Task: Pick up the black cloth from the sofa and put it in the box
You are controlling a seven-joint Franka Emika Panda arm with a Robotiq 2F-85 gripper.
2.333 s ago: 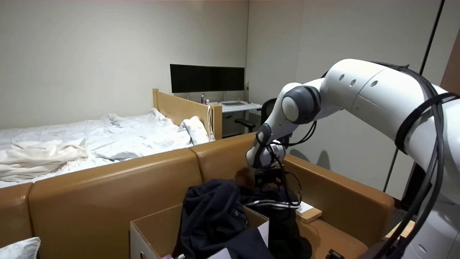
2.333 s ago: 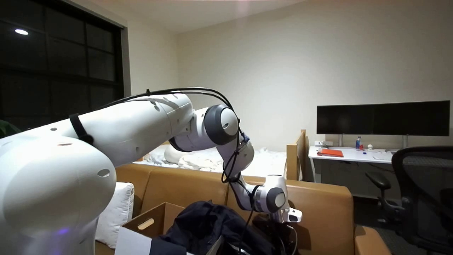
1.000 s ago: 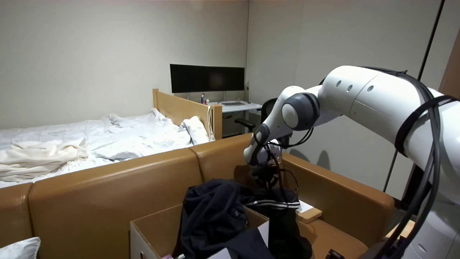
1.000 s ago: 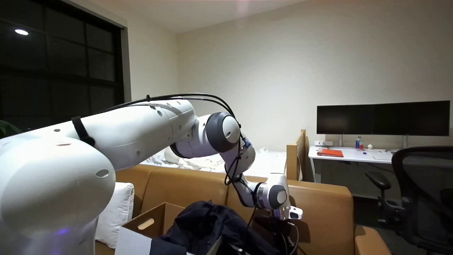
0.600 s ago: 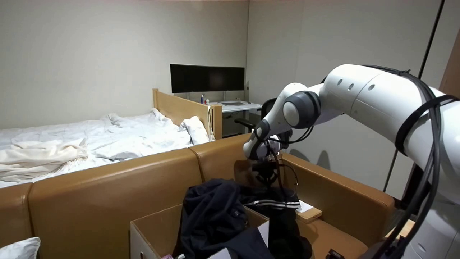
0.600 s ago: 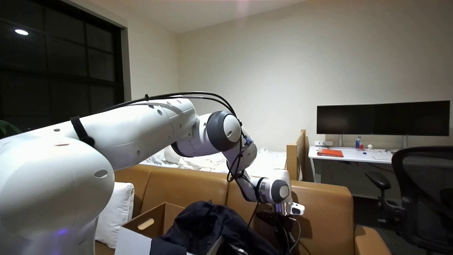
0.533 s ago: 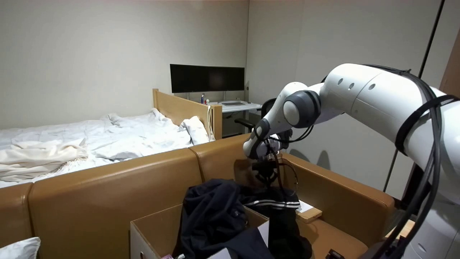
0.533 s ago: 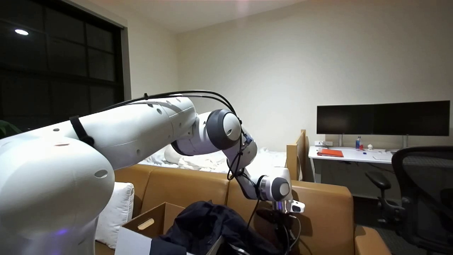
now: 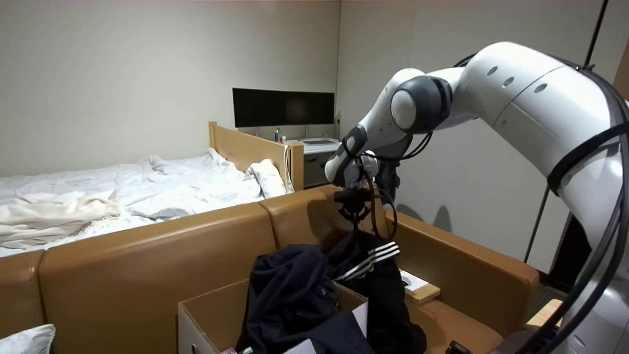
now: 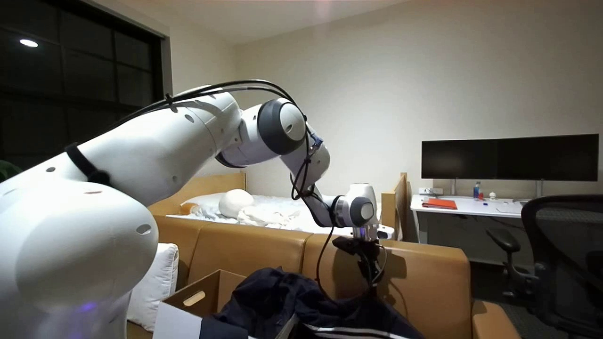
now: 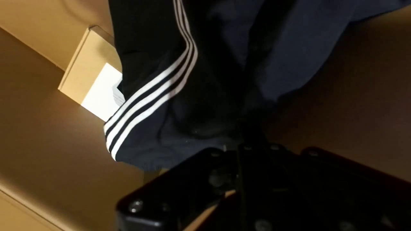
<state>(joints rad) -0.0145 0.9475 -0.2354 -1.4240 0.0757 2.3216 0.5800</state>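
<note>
Lifting seems in hand: white-striped black garment (image 9: 385, 290) pinched by gripper (image 9: 356, 227). Next, to be hoisted into cardboard box (image 9: 216, 304), lower mid-frame.

Tan-brown leather-look sofa (image 9: 157, 260) with a boxy back and squared arms. On its seat, a flat light brown cardboard package (image 9: 426, 293) with a white patch lies just beside the lower folds of a black fabric garment (image 9: 388, 314) with white stripes. Well apart stands a white fabric cushion (image 10: 158, 285).

Both exterior views face sofa (image 9: 157, 260) (bed (image 9: 182, 181) beyond); wrist view close above cloth (image 11: 205, 106).
</note>
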